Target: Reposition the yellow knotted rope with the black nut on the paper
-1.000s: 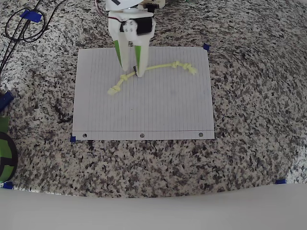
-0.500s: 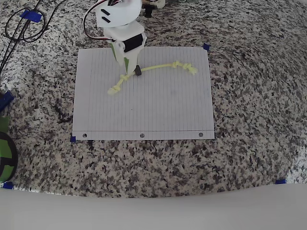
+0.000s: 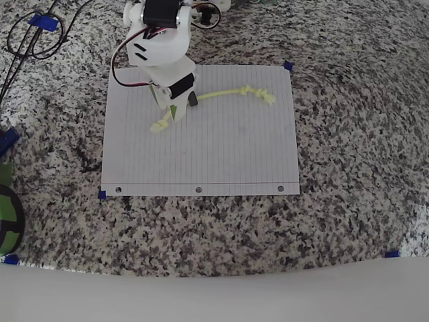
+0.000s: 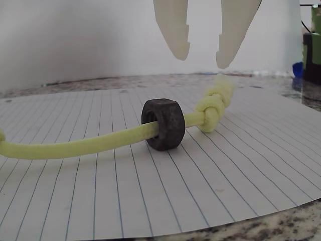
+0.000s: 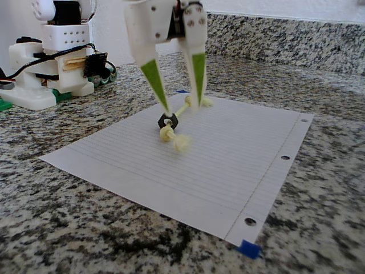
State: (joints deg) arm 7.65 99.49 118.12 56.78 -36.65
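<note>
In the wrist view the black nut point(image 4: 163, 123) stands nearest, on edge on the paper point(image 4: 150, 201), with the yellow knotted rope point(image 4: 75, 144) threaded through its bore. One knot point(image 4: 212, 111) sits just beyond the nut, almost touching it, and the frayed end blurs behind that.

The risk here is a poor grasp. The nut stands on its rim and is free to slide along the cord, so a descent that lands slightly off could tip it over or push it along the rope rather than lift it. If the fingers catch cord alone, the nut may slip toward the knot and swing. A finger pressed down hard could also drag or crease the loose sheet, which looks held only by small blue tape tabs point(image 5: 249, 249) at its corners.

Farther back, the gripper point(image 4: 202, 54) hangs above the rope with its jaws parted a modest way, the gap looking a little wider than the nut. It holds nothing and touches nothing; the fingertips point(image 4: 179, 49) are clear of both cord and paper.

In the fixed view the gripper point(image 5: 179, 103) straddles the rope just above the nut point(image 5: 166, 120). In the overhead view the rope point(image 3: 221, 94) lies across the far half of the paper point(image 3: 201, 154), on the granite worktop point(image 3: 348, 201).
</note>
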